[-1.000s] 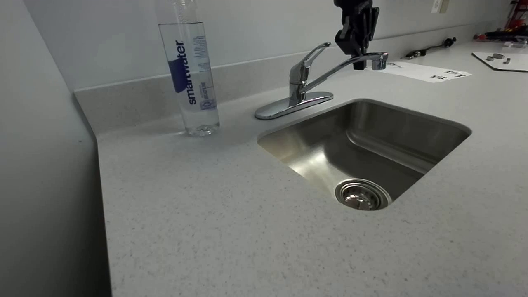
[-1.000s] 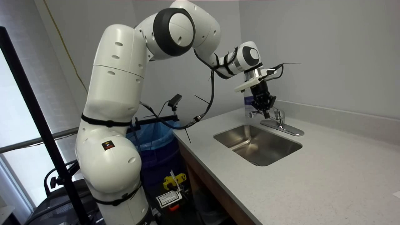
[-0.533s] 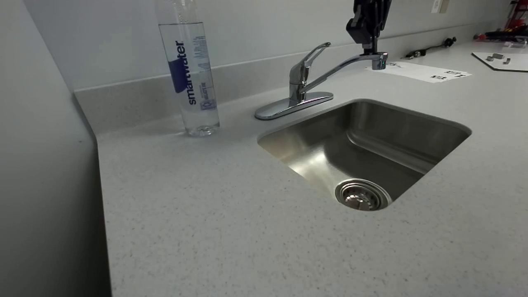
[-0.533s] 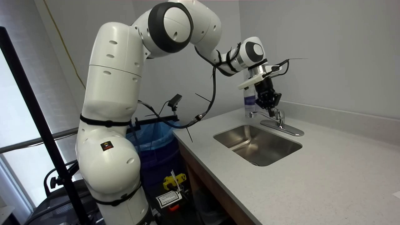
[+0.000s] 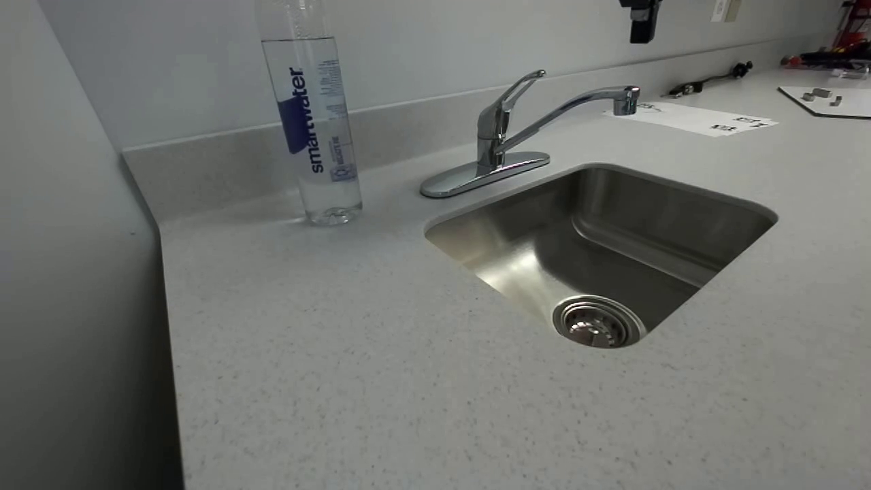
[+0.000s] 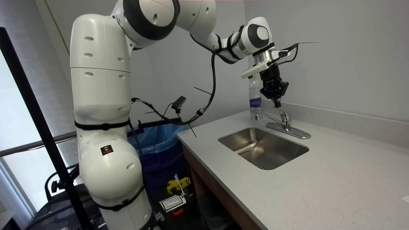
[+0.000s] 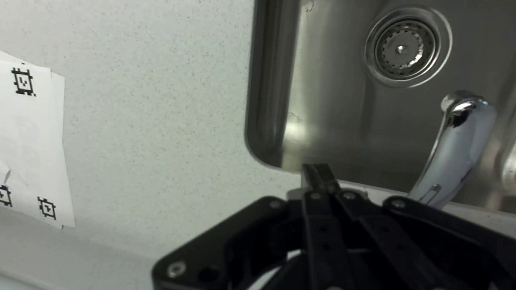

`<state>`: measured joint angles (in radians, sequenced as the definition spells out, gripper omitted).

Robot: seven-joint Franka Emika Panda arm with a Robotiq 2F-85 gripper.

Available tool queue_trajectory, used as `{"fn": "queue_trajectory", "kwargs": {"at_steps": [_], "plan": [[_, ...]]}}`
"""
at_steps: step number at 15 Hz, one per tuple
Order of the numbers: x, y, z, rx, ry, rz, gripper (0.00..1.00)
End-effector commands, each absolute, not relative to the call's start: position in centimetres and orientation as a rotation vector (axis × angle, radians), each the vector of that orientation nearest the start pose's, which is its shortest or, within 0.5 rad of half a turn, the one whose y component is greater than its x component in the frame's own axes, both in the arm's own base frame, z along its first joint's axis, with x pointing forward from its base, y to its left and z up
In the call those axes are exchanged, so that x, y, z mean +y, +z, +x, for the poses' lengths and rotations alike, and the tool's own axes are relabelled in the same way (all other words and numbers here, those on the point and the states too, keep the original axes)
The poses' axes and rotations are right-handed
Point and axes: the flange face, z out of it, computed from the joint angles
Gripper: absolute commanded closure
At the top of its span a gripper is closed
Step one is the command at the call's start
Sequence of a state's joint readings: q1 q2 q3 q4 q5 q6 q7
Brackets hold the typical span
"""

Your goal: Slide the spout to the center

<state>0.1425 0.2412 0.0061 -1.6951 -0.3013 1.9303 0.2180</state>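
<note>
The silver spout [image 5: 568, 109] reaches from the chrome faucet base [image 5: 469, 178] toward the far end of the sink [image 5: 653, 204]. It also shows in an exterior view [image 6: 270, 117], above the sink's back edge. In the wrist view the spout [image 7: 455, 149] is at the right, its tip over the basin. My gripper [image 7: 316, 166] is shut, its fingertips together with nothing between them. It is in the air above the spout, apart from it, in an exterior view [image 5: 642, 33]. It also shows above the faucet in an exterior view [image 6: 277, 103].
A tall water bottle [image 5: 316, 129] stands left of the faucet. The lever handle [image 5: 524, 85] rises above the base. Marker sheets [image 5: 701, 119] lie past the spout. A wall and backsplash [image 5: 408, 139] run behind. A blue-lined bin [image 6: 156, 137] stands beside the counter.
My gripper has risen from beside the spout, moved toward the far side in an exterior view, and is now clear above it. The spout has not visibly moved.
</note>
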Motion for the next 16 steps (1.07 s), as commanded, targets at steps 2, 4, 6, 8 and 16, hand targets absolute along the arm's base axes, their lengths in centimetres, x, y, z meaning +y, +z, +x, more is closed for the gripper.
{"fn": "queue_trajectory", "kwargs": {"at_steps": [2, 4, 6, 8, 16], "plan": [[7.0, 48.4, 58.7, -0.126, -0.213, -3.293, 1.00], [7.2, 49.0, 57.3, -0.150, -0.260, -3.246, 1.00], [7.1, 49.3, 56.1, -0.162, -0.321, -3.205, 1.00], [7.2, 49.2, 54.9, -0.173, -0.369, -3.165, 1.00], [7.0, 48.3, 51.5, -0.216, -0.447, -3.085, 0.59]]}}
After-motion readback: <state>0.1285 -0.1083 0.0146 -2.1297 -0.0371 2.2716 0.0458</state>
